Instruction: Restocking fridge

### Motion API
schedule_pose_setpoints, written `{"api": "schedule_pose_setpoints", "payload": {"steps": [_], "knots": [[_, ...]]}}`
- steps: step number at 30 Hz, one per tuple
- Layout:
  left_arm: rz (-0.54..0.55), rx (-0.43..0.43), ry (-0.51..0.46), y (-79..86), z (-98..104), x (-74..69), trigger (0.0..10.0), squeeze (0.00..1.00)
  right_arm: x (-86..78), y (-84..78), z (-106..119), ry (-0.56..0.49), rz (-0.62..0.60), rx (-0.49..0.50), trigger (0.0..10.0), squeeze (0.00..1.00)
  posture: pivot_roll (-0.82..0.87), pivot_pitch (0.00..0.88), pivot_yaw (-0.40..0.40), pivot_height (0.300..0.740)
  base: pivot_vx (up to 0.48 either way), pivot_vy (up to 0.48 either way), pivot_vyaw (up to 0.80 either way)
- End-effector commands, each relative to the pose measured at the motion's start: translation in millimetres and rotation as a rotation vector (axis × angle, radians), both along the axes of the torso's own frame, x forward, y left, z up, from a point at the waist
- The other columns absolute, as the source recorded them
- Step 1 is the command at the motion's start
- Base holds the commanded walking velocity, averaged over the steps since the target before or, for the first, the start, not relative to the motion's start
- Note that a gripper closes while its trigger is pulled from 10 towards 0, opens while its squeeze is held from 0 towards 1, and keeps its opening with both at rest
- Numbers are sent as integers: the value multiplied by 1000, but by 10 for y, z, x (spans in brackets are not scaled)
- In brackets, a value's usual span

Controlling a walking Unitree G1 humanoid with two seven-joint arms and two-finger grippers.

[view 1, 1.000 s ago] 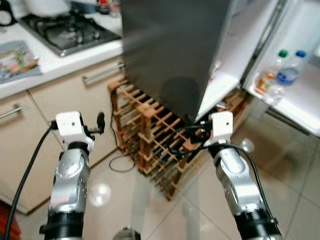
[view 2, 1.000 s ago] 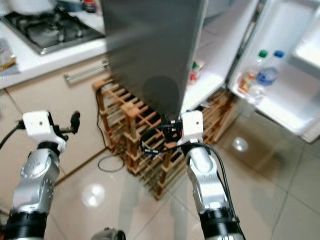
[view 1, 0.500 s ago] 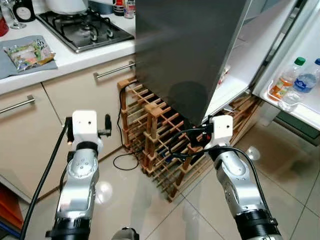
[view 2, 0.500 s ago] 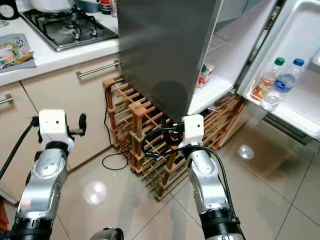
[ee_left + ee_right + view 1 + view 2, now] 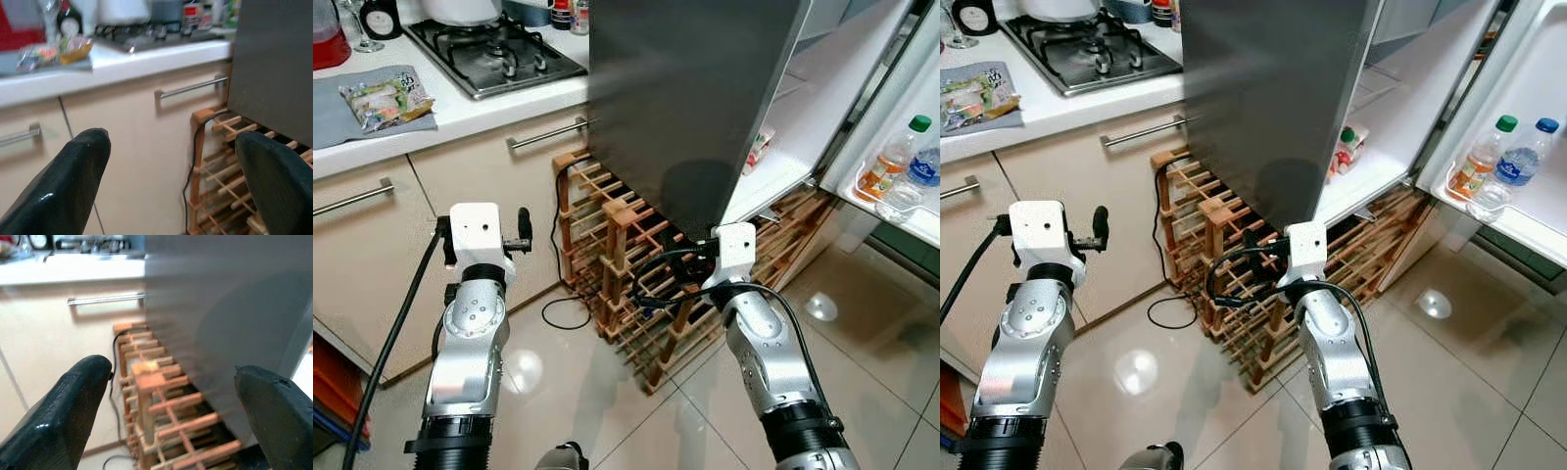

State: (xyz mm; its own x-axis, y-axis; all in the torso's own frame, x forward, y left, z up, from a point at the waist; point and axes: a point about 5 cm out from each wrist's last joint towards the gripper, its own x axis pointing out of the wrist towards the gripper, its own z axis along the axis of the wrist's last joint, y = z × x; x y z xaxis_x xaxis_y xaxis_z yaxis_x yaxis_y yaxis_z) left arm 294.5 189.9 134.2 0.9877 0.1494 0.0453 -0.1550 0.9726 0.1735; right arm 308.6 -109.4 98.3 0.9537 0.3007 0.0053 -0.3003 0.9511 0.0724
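Observation:
The grey fridge (image 5: 695, 98) stands ahead with its door swung open on the right. The door shelf (image 5: 913, 208) holds an orange bottle (image 5: 889, 168) with a green cap and a clear bottle (image 5: 927, 164). A small packet (image 5: 1344, 149) lies on the fridge's low inner shelf. A food packet (image 5: 384, 101) rests on a grey cloth (image 5: 342, 122) on the counter at the left. My left gripper (image 5: 171, 142) is open and faces the cupboard front. My right gripper (image 5: 173, 372) is open and faces the wine rack below the fridge. Both hold nothing.
A wooden wine rack (image 5: 626, 264) sits under the fridge, with a black cable (image 5: 563, 313) looped on the tiled floor beside it. A gas hob (image 5: 499, 59) and bottles stand on the white counter. Cupboard handles (image 5: 548, 132) stick out at arm height.
The whole picture has shifted right and sharpened, so the camera has moved; more of the counter shows on the left. Both arms keep their pose, grippers still open.

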Motion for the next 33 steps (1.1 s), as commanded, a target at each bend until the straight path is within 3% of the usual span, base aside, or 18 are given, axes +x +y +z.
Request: {"api": "schedule_pose_setpoints", "payload": {"steps": [1, 2, 3, 6, 10, 13, 14, 17, 22, 33], "knots": [[-24, -4, 31, 34, -128, -41, 10000, 0, 29, -98, 71, -37, -74, -18, 10000, 380, -43, 0, -33, 740, 0, 0, 0], [-19, -28, 40, 89, -182, -85, 10000, 0, 32, -154, 85, -44, -113, -27, 10000, 329, -46, 0, -31, 740, 0, 0, 0], [-1, -57, 23, 175, -192, -155, 10000, 0, 20, -225, 109, -57, -141, -26, 10000, 0, -50, 0, -27, 740, 0, 0, 0], [11, -87, -30, 254, -118, -269, 10000, 0, -45, -318, 145, -73, -129, 3, 10000, 0, -49, 0, -25, 740, 0, 0, 288], [22, -64, -40, 154, -52, -189, 10000, 0, -44, -272, 99, -50, -113, 4, 10000, 0, -53, 0, -29, 740, 0, 0, 334], [49, -92, -41, 139, -39, -148, 10000, 0, -36, -235, 100, -53, -99, -7, 10000, 27, -53, 0, -29, 740, 0, 0, 0], [75, -101, -26, 147, -51, -130, 10000, 0, -23, -218, 93, -47, -96, -10, 10000, 122, -51, 0, -32, 740, 371, -296, 0], [85, -149, -3, 122, -80, -113, 10000, 0, -3, -206, 66, -25, -92, -12, 10000, 161, -51, 0, -32, 740, 245, 53, 0], [63, -97, 16, 57, -68, -86, 10000, 0, -21, -158, 30, -9, -53, -20, 10000, 220, -44, 0, -43, 740, 0, 475, 0], [42, -70, 0, -40, 20, -7, 10000, 0, -22, -146, 26, -1, -33, -14, 10000, 298, -53, 0, -49, 740, 0, -43, 0]]}}
